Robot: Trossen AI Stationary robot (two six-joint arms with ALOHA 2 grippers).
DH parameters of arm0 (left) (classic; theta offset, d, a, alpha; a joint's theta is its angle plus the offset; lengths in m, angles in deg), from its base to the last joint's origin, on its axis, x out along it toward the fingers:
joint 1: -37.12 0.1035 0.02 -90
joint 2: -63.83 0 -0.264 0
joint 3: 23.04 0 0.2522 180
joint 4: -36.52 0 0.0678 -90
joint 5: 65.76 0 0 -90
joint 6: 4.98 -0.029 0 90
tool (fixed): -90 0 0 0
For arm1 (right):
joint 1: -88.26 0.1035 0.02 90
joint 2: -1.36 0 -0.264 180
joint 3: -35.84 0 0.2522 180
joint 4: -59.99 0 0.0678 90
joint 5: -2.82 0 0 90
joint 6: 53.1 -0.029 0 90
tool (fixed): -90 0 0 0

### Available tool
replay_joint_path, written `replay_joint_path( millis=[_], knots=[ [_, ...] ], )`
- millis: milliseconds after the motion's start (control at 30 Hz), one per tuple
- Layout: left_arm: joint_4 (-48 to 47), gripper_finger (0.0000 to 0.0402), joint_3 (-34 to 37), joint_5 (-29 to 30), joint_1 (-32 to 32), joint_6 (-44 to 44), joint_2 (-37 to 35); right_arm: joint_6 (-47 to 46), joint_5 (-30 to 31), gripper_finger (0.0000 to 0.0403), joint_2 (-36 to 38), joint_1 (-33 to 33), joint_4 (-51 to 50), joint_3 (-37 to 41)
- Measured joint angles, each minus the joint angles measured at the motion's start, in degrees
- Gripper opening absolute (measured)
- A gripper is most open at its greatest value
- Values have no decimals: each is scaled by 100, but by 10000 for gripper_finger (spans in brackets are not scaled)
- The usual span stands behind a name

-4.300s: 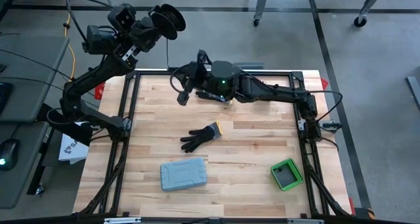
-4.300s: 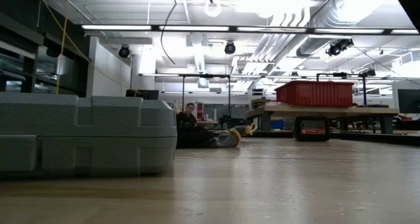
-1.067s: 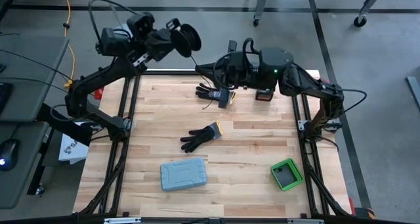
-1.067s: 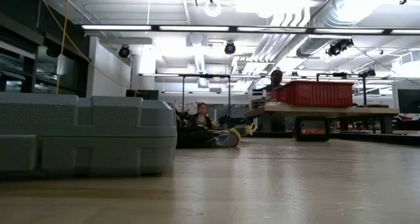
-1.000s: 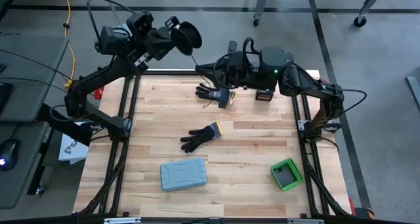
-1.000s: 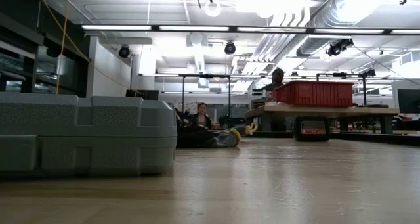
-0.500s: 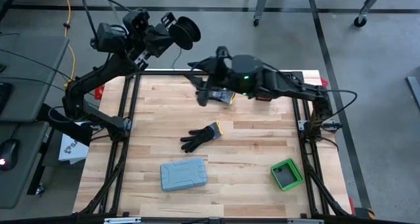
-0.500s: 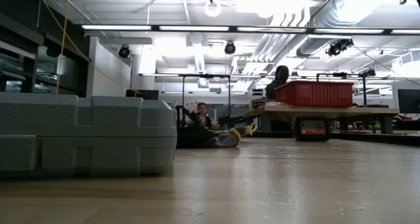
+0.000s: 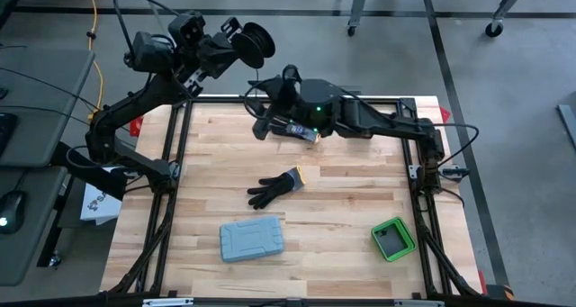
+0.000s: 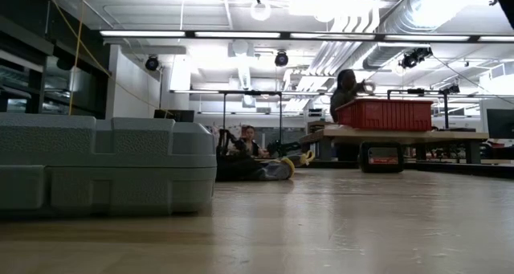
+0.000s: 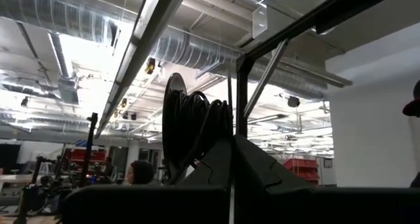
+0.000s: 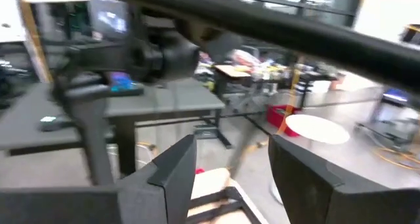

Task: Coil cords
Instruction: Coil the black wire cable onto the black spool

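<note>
A black coil of cord (image 9: 256, 39) is seen in the upper left of the high view, beyond the table's far edge, clamped in the closed fingers of the left gripper (image 9: 236, 39); in the left wrist view the same coil (image 11: 190, 125) is shown standing on edge just past that gripper's dark fingers (image 11: 216, 168), with a thin strand hanging from it. The right gripper (image 9: 263, 120) is held above the upper middle of the wooden table (image 9: 360, 208), near its far rail; in the right wrist view its fingers (image 12: 176, 165) are shown spread apart with nothing between them. A black work glove with a yellow cuff (image 9: 297, 129) is partly covered by the right arm in the high view; a second black glove (image 9: 274, 188) is laid flat near the table's centre. A closed grey-blue plastic case (image 9: 252, 239) is placed in the lower middle of the table, and its ribbed side (image 10: 104, 165) fills the left of the low view; what it holds cannot be told. A small green box (image 9: 392, 239) is set at the lower right, open at the top with a dark grey interior; no separate contents can be made out in it. In the low view a person (image 10: 347, 87) is seen behind a red bin (image 10: 388, 113) on a bench in the room beyond.
</note>
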Motion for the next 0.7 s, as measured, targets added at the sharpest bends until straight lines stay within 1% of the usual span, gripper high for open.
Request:
replay_joint_path(
  millis=[67,233,300,333,400,533,567,600,633,700],
  knots=[
    [52,0,0,0,0,44,0,0,168,184,-7,-12,-24,0],
    [220,0,0,16,0,46,0,0,162,183,-11,-12,-20,0],
    [258,0,0,39,0,48,0,20,115,176,-11,-11,-25,0],
    [258,0,0,39,0,46,0,62,103,166,-11,-8,-26,0],
    [256,0,0,41,0,46,0,103,99,131,-11,7,-26,0],
    [253,0,2,44,0,37,0,-22,91,27,-11,7,117,0],
    [253,0,2,48,0,33,0,-35,84,14,-11,-9,197,0],
    [253,0,2,50,0,37,0,-49,83,13,-11,-24,280,0],
    [252,0,2,50,0,43,0,-94,84,21,-10,-45,319,-2],
    [251,0,2,50,0,43,0,-267,84,48,-6,-52,337,-4]
  ],
)
